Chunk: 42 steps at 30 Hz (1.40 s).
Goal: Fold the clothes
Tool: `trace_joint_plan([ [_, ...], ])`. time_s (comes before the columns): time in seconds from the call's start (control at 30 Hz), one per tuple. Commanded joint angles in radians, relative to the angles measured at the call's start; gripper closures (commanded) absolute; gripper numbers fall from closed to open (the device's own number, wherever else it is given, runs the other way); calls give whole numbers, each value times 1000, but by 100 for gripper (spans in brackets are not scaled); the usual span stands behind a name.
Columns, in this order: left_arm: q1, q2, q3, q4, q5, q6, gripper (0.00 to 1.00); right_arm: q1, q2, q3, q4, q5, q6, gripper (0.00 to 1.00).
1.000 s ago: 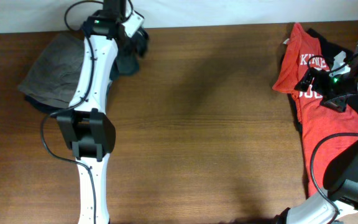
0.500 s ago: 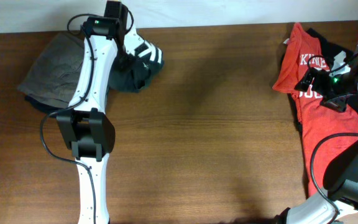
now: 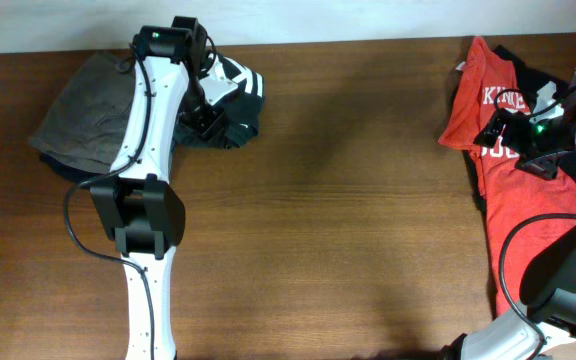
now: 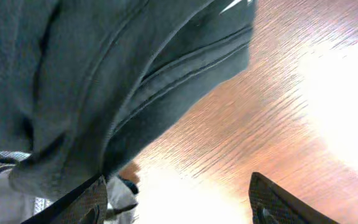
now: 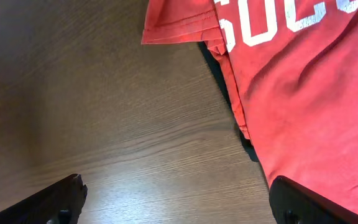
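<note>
upper left: dark shirt lies limp, light, floppy, so pinch its hem. left pincer wide, right pincer wide too.

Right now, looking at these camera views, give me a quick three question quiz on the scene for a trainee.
1. True or false: the right gripper is shut on the red T-shirt.
2. Which cloth lies right by the left gripper? A: the grey piece. B: the dark garment with white stripes. C: the red T-shirt.
3. Fill in: the print on the red T-shirt is ___ in colour.

Key: 1 false, it is open over bare wood beside the red T-shirt. 2 B. 3 white.
</note>
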<state>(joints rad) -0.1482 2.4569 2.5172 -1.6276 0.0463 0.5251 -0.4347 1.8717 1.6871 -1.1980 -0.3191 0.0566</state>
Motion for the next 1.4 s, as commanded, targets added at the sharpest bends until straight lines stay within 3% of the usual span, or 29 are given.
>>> trace_joint_plan([
  [0.0, 4, -67, 109, 18, 97, -17, 28, 3, -18, 18, 8, 9, -23, 1],
  [0.07, 4, -70, 149, 61, 96, -29, 27, 3, -18, 18, 9, 8, -23, 1],
  [0.17, 8, -63, 150, 198, 96, -42, 7, 3, -18, 18, 9, 9, -23, 1],
  [0.2, 12, -52, 144, 232, 96, -42, 5, 3, -18, 18, 9, 9, -23, 1],
  [0.47, 80, 114, 141, 327, 56, -140, 1, 3, -18, 18, 10, 9, -53, 1],
  [0.67, 108, 215, 141, 390, 136, -143, 1, 3, -18, 18, 10, 9, -53, 1],
  [0.73, 108, 236, 141, 414, 177, -143, 1, 3, -18, 18, 10, 9, -53, 1],
  [0.9, 100, 296, 141, 446, 462, -143, 1, 3, -18, 18, 9, 8, -53, 1],
  [1.0, 90, 332, 141, 435, 520, -143, 2, 3, -18, 18, 8, 9, -53, 1],
  [1.03, 86, 343, 141, 430, 519, -143, 11, 3, -18, 18, 8, 9, -53, 1],
  [1.07, 82, 349, 141, 425, 519, -143, 55, 3, -18, 18, 8, 9, -53, 1],
  [1.1, 81, 350, 141, 423, 519, -143, 79, 3, -18, 18, 8, 9, -53, 1],
  [1.13, 81, 350, 141, 423, 520, -143, 96, 3, -18, 18, 9, 9, -53, 1],
  [1.17, 81, 350, 142, 423, 521, -143, 100, 3, -18, 18, 9, 9, -53, 1],
  [1.27, 88, 348, 184, 423, 642, -157, 99, 3, -18, 18, 9, 9, -53, 1],
  [1.37, 103, 348, 285, 418, 727, -267, 99, 3, -18, 18, 8, 9, -53, 1],
])
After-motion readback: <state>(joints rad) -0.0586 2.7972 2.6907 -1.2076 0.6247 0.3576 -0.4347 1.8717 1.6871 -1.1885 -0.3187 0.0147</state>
